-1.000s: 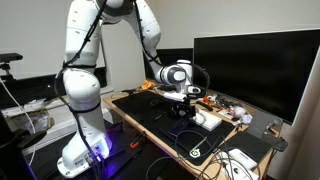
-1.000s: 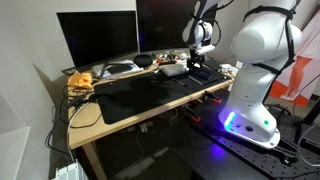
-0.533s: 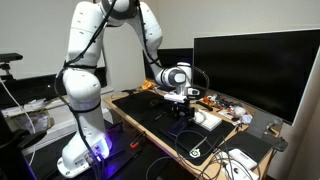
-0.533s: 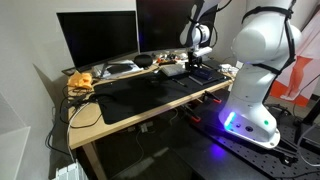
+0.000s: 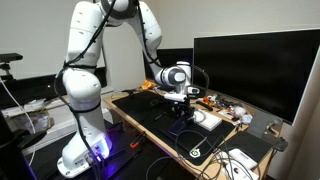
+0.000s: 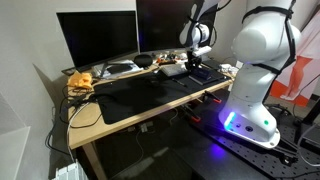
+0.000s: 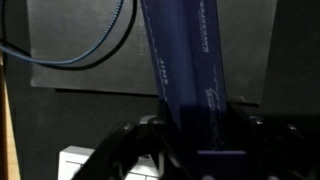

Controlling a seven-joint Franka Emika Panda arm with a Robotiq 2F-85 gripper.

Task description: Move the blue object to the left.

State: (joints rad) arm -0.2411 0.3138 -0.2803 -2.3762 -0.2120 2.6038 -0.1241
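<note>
A long dark blue object (image 7: pixel 185 70) fills the middle of the wrist view, lying over a flat dark grey item on the black mat (image 7: pixel 80 110) and running from the top down between my fingers. The gripper (image 7: pixel 197 150) straddles its near end, with both dark fingers (image 7: pixel 135 140) pressed against its sides. In both exterior views the gripper (image 5: pixel 183 103) (image 6: pixel 197 64) reaches down to the desk surface near the monitor. The blue object is too small to make out there.
A black mat (image 5: pixel 155 115) (image 6: pixel 140 95) covers the wooden desk. Large dark monitors (image 5: pixel 255 70) (image 6: pixel 97 40) stand behind it. A blue cable (image 7: pixel 90 55) loops beside the object and a white item (image 7: pixel 75 160) lies near my fingers. A coiled cable (image 5: pixel 195 152) and clutter (image 6: pixel 80 80) sit at the desk ends.
The arm has hardly moved in the exterior views; no change at the gripper can be made out at that size.
</note>
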